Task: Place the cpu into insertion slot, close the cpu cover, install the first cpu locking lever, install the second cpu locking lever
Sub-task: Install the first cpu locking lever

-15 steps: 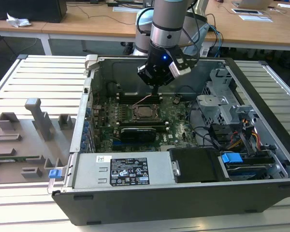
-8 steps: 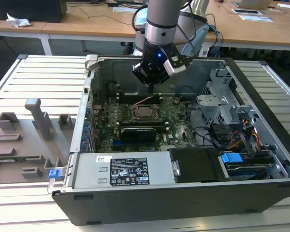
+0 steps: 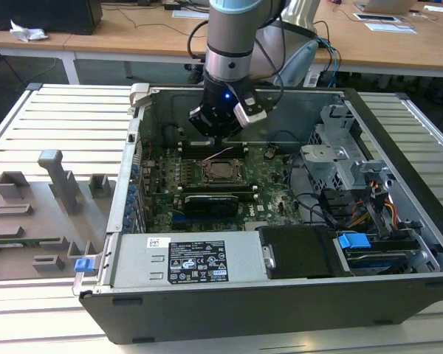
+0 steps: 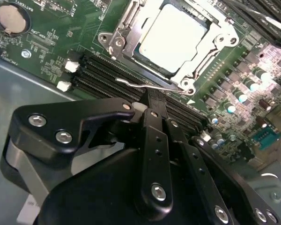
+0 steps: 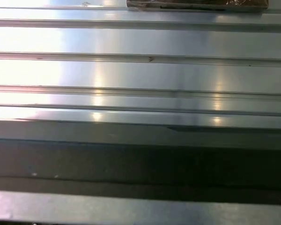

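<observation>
Claw (image 4: 157, 96) reaches down into the open computer case (image 3: 244, 310); in the exterior view the claw (image 3: 218, 136) hangs just above the circuit board (image 3: 159, 173). In the second wrist view its two black fingers (image 4: 152, 136) lie side by side, together, with nothing clamped between them. Their tip sits at a thin silver lever (image 4: 131, 83) that runs crosswise just ahead of them. I cannot tell whether the tip presses on that wire or only hovers over it.

Just beyond the lever, ahead of the claw, lies the chip (image 4: 173, 37), flat in its socket (image 4: 114, 42). The silver cover frame (image 4: 220, 42) is folded down around it, and the chip's pale top shows through the cut-out. In the exterior view the chip (image 3: 220, 171) sits right below the claw.

Black memory slots (image 4: 103, 75) run under the tip, between it and the socket. Off to one side of the claw a round coin battery (image 4: 11, 18) sits on the green board.

A black label (image 3: 198, 262) with white print is on the grey power supply (image 3: 133, 262), well apart from the claw at the case's near wall; the print is too small to read. Small white lettering dots the board, also unreadable. A blue tab (image 3: 353, 240) sits near the drive bay.

Ribbed metal (image 5: 140, 70) shows in the first wrist view.
</observation>
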Available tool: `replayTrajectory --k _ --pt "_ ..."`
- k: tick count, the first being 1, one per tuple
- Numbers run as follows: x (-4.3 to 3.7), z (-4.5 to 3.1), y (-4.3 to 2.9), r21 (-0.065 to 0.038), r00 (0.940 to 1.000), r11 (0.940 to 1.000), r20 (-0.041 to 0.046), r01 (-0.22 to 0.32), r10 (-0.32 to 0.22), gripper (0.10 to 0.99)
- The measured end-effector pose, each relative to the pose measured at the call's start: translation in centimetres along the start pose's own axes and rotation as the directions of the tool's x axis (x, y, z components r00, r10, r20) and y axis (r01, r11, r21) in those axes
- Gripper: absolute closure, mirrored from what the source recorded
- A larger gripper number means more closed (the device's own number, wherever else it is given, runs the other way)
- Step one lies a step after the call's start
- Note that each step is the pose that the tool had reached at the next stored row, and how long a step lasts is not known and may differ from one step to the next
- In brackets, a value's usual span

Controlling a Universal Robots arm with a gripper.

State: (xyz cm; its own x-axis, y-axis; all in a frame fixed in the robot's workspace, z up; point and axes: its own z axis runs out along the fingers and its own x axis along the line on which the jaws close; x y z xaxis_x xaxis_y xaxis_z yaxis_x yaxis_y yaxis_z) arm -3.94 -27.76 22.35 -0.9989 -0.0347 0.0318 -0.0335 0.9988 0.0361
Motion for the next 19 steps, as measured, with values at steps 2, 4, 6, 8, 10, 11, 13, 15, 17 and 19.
replayTrajectory --k 2,4,6,8,10,11,13,15,17,19 --pt "0.00 0.10 -0.04 0.000 1.0000 1.0000 -0.0002 0.000 0.000 0.980" --pt "0.09 0.11 -0.12 0.000 1.0000 1.0000 0.0000 0.001 -0.001 0.980" --pt "0.09 0.12 -0.16 0.000 1.0000 1.0000 0.0002 0.002 -0.002 0.980" --pt "-0.11 0.16 -0.17 0.000 1.0000 1.0000 0.0001 0.002 -0.002 0.980" --pt "-0.63 0.29 -0.16 0.000 1.0000 1.0000 -0.0003 0.002 -0.002 0.980" --pt "-0.93 0.39 -0.15 0.000 1.0000 1.0000 -0.0007 0.002 -0.002 0.980" --pt "-1.37 0.60 -0.13 0.001 1.0000 1.0000 -0.0014 0.002 -0.002 0.980" --pt "-1.80 0.79 -0.14 0.001 1.0000 1.0000 -0.0017 0.002 -0.002 0.980" --pt "-2.31 1.09 -0.17 0.001 1.0000 1.0000 -0.0025 0.002 -0.002 0.980" --pt "-2.44 1.32 -0.18 0.001 1.0000 1.0000 -0.0029 0.002 -0.002 0.980"
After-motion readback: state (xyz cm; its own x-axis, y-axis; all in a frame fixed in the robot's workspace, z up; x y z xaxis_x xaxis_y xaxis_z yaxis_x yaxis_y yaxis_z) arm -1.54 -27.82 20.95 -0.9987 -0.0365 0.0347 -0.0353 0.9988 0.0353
